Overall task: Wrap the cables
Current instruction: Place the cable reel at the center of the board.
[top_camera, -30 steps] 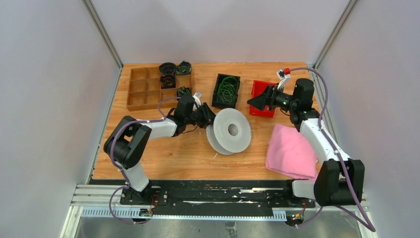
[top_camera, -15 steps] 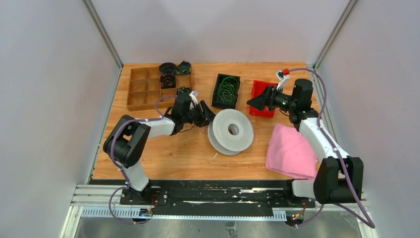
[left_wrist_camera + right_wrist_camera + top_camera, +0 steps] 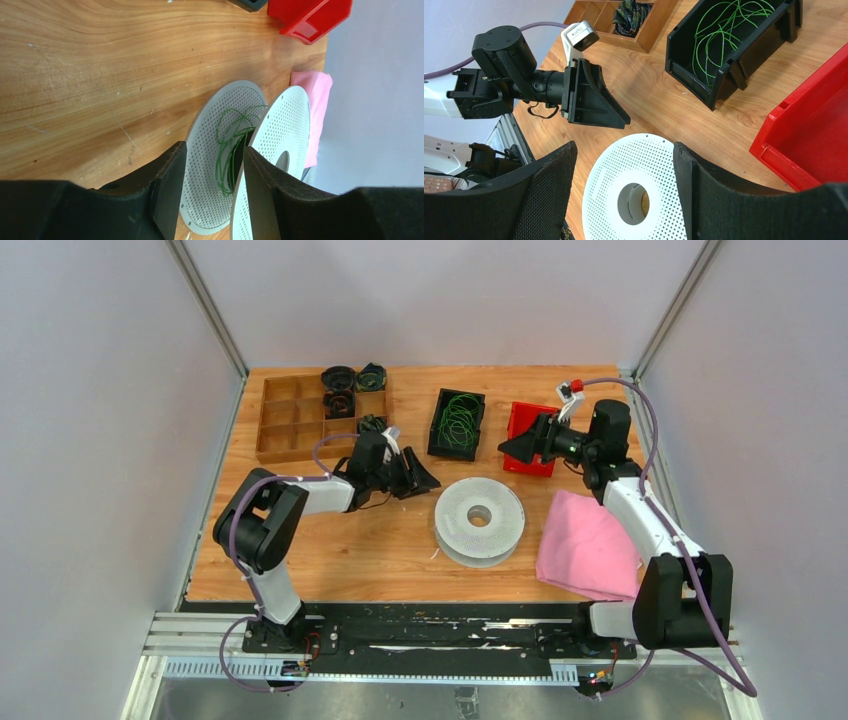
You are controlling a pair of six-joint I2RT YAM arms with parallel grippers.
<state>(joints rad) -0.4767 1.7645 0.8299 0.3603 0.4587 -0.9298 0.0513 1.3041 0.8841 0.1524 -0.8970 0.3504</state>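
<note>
The grey perforated spool [image 3: 480, 520] lies flat on the table, with thin green cable [image 3: 232, 145] wound loosely between its two flanges. My left gripper [image 3: 428, 483] stands open just left of the spool, apart from it; in the left wrist view its fingers [image 3: 167, 192] frame the spool's rim. More green cables [image 3: 459, 423] curl in the black bin [image 3: 445, 395]. My right gripper [image 3: 510, 448] hovers open over the red bin [image 3: 522, 420], and its wrist view looks down on the spool [image 3: 639, 190] with nothing between its fingers.
A wooden divider tray [image 3: 290, 420] at the back left holds small dark cord bundles [image 3: 340, 390]. A pink cloth [image 3: 585, 545] lies right of the spool. The red bin [image 3: 814, 130] looks bare inside. Grey walls close in both sides.
The spool stood tilted on its edge at the left gripper; it has dropped flat onto the table. The left gripper has opened and moved down slightly. The right arm has barely moved.
</note>
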